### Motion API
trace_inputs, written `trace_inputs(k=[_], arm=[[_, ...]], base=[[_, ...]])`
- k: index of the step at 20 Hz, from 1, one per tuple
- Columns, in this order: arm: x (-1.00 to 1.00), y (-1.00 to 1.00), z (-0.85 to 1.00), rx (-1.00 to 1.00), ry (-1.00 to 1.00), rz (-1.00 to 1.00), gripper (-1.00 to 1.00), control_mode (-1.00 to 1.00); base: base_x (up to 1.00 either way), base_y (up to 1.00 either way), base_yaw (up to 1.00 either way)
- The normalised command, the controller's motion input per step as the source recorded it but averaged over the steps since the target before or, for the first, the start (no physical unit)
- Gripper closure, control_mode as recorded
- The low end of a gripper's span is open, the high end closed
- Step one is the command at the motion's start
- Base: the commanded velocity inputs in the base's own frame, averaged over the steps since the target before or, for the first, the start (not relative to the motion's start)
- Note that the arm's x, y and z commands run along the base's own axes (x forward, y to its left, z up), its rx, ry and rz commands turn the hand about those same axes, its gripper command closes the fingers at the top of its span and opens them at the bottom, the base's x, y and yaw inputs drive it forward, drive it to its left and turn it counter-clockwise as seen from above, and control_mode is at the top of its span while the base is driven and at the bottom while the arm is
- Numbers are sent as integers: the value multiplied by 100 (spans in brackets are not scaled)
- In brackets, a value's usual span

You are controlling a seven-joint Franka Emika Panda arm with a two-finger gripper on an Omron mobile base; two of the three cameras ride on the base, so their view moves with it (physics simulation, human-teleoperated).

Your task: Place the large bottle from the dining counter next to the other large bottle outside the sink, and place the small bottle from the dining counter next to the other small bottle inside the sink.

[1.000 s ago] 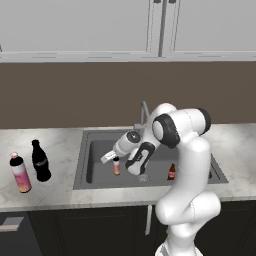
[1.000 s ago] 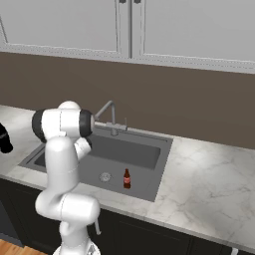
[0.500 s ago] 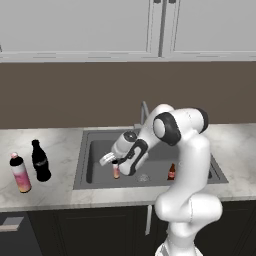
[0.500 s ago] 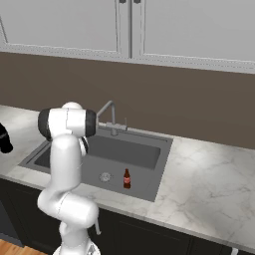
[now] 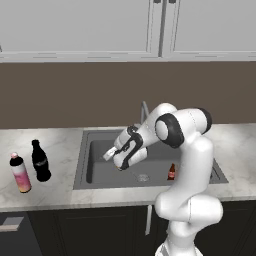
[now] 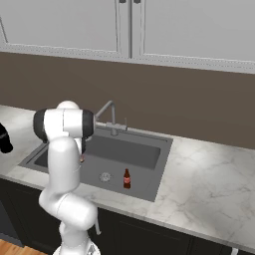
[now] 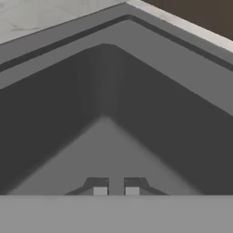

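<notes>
small bottle [image 5: 120, 167] sits lower in the sink [image 5: 95, 172], claw [image 5: 121, 165] empty.

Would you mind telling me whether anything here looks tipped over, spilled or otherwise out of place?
Nothing stands out. The pink-yellow large bottle and the black bottle stand upright side by side on the worktop left of the sink, and a small brown bottle stands upright inside the basin. No spills show.

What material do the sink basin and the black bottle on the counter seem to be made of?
The sink basin looks like matte grey metal or composite: even grey, no shine. The black bottle looks like glossy glass or plastic, with pale highlights on its body; which one cannot be told.
</notes>
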Motion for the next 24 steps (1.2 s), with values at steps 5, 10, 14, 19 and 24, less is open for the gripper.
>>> trace_inputs(k=[5, 10, 14, 19, 24], arm=[[-58, 28, -14, -7, -15, -2, 100, -100], [-25, 19, -4, -1, -10, -6, 100, -100], [-15, 13, -9, 2, -7, -8, 100, -100], [-62, 30, -15, 10, -5, -8, 100, -100], [-44, 15, -7, 6, -4, -9, 100, -100]], base=[[0, 0, 0], [0, 0, 0], [0, 0, 0], [0, 0, 0], [0, 0, 0]])
